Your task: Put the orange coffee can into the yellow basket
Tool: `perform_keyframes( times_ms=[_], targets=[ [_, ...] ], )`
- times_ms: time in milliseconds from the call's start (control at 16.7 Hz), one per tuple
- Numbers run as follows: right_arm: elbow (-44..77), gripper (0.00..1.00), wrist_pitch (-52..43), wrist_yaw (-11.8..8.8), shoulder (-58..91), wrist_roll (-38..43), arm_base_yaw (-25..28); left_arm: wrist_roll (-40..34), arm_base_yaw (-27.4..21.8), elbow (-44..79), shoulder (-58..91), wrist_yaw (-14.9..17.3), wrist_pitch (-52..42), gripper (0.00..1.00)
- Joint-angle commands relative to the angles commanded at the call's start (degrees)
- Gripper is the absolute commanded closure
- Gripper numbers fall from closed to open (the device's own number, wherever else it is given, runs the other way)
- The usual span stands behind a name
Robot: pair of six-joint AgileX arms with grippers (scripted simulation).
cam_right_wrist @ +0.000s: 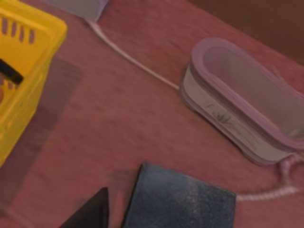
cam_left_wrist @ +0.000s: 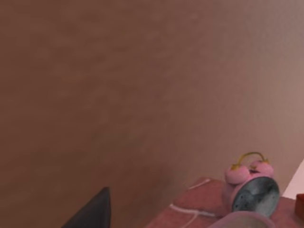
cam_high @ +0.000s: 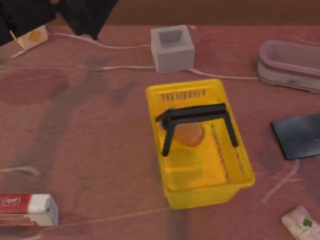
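Orange coffee can (cam_high: 189, 134) lies inside the yellow basket (cam_high: 235, 187), under its black handle (cam_high: 195, 114), in the top view; the left arm (cam_high: 75, 15) hangs at the far left corner. Both wrist views show neither pincer's fingers clearly, so I cannot tell their spread. The right wrist view shows the purple-rimmed tray (cam_right_wrist: 247, 95) and dark slab (cam_right_wrist: 180, 199); a careless retreat might clip them.

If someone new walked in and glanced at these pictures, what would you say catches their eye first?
The bright yellow basket at the middle of the table stands out most, its black handle folded across the top and the orange coffee can lying inside beneath it. Behind it sits a small grey square box, and at the far right an oval purple-rimmed tray. The left arm is at the far left corner.
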Motion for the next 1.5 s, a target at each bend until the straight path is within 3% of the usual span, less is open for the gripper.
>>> perform_keyframes(
  times_ms=[540, 900, 1200, 1500],
  targets=[
    [42.95, 0.00, -30.00, 0.13, 46.13, -21.75, 14.39, -1.33, 7.06, -27.02, -51.46, -27.82, -24.85, 0.00],
    [65.17, 0.00, -45.52, 0.15, 70.01, -33.00, 21.88, 2.17, 9.57, -44.88, -78.34, -42.41, -38.79, 0.00],
    [75.40, 0.00, -52.65, 0.17, 80.96, -38.17, 25.33, 5.00, 10.34, -53.95, -90.52, -48.98, -45.22, 0.00],
    [76.80, 0.00, -53.62, 0.18, 82.47, -38.87, 25.80, 5.50, 10.42, -55.34, -92.20, -49.92, -46.15, 0.00]
  ],
)
